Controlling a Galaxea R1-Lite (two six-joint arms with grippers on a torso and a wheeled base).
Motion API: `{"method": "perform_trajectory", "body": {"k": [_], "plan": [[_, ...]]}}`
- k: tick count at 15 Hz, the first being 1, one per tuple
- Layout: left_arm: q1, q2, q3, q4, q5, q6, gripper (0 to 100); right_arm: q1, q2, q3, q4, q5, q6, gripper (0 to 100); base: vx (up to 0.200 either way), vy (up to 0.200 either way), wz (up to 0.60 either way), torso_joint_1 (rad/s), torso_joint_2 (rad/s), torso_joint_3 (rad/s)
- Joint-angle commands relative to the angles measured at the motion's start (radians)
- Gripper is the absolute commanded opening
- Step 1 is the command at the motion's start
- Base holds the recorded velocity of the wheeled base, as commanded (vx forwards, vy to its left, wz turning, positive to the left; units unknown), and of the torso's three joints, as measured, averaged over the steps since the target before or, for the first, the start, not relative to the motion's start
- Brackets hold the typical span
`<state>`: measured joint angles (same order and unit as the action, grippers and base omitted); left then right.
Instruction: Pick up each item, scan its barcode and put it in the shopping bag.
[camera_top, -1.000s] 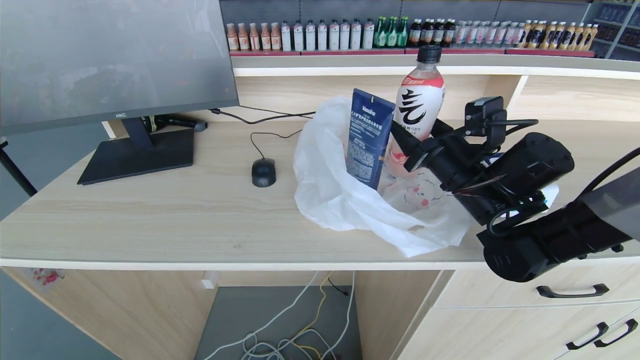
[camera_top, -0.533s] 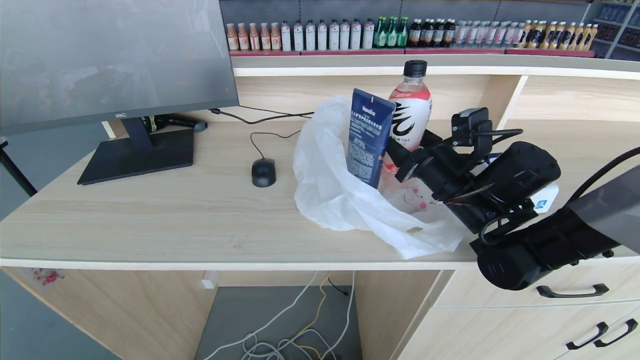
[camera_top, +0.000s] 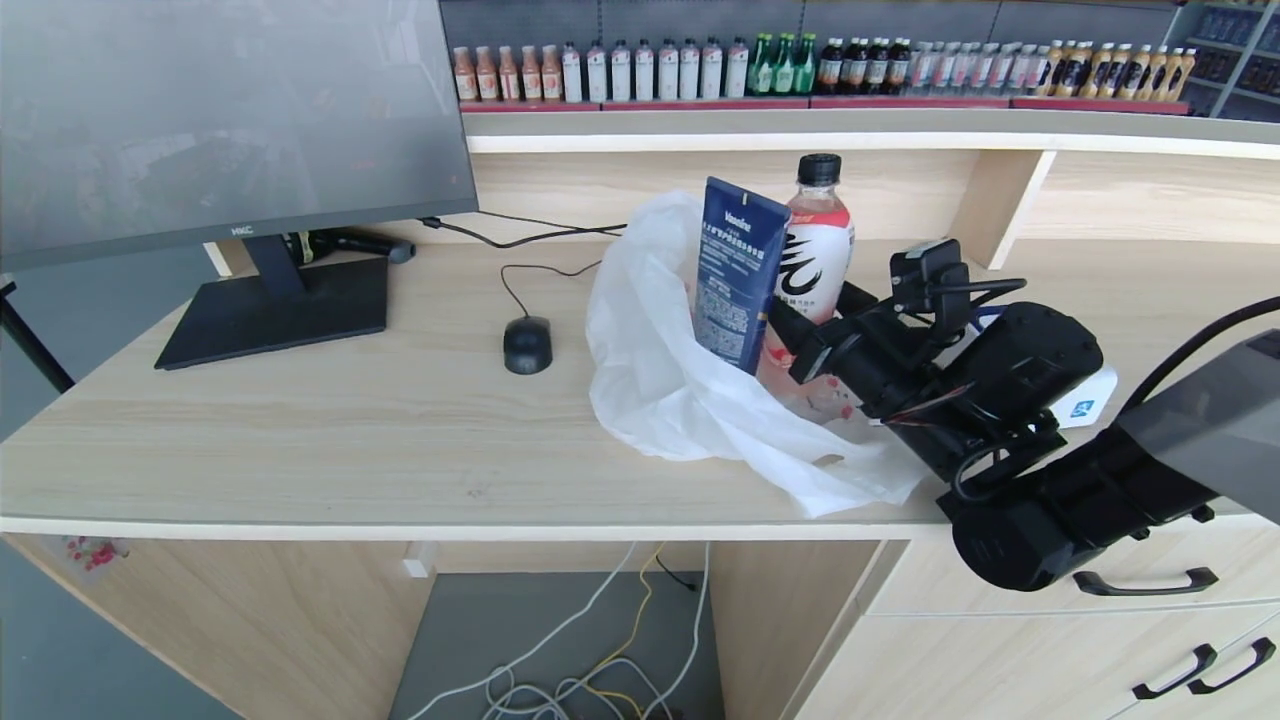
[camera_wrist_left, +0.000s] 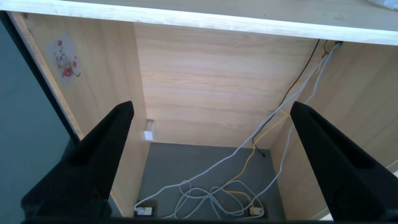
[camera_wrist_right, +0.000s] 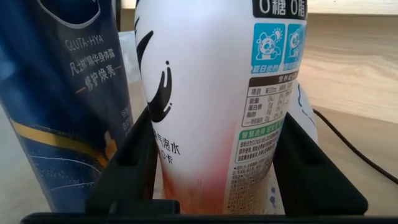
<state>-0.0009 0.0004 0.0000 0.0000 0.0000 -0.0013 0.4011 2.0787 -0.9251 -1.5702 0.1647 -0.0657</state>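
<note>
A pink-and-white drink bottle (camera_top: 818, 248) with a black cap stands upright in the mouth of the white shopping bag (camera_top: 655, 385). My right gripper (camera_top: 800, 325) is shut on its lower body. In the right wrist view the bottle (camera_wrist_right: 211, 99) sits between the black fingers (camera_wrist_right: 134, 158). A tall blue tube (camera_top: 738, 285) stands in the bag right beside the bottle, and the right wrist view shows the tube (camera_wrist_right: 65, 106) close up. My left gripper (camera_wrist_left: 211, 124) hangs open below the counter edge with nothing in it.
A monitor (camera_top: 230, 110) stands at the back left, with a black handheld scanner (camera_top: 350, 242) behind its stand. A mouse (camera_top: 527, 345) lies left of the bag. A white device (camera_top: 1088, 398) lies right of my arm. Cables (camera_wrist_left: 217, 186) trail under the counter.
My right gripper has lowered the bottle and carried it left, so its base now sits down inside the bag beside the blue tube. The left arm has stayed put.
</note>
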Motion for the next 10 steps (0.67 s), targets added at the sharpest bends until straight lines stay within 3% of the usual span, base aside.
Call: {"method": "perform_trajectory", "body": {"k": [1,10], "plan": [[-0.001,0.0,0.0,0.0,0.0,0.0,100,-0.013,0.003,0.015,-0.001,0.001,0.0,0,0.0,0.0,0.0,0.0,0.0,0.0],[-0.001,0.0,0.0,0.0,0.0,0.0,100,-0.016,0.001,0.031,-0.001,0.001,0.0,0,0.0,0.0,0.0,0.0,0.0,0.0]]}}
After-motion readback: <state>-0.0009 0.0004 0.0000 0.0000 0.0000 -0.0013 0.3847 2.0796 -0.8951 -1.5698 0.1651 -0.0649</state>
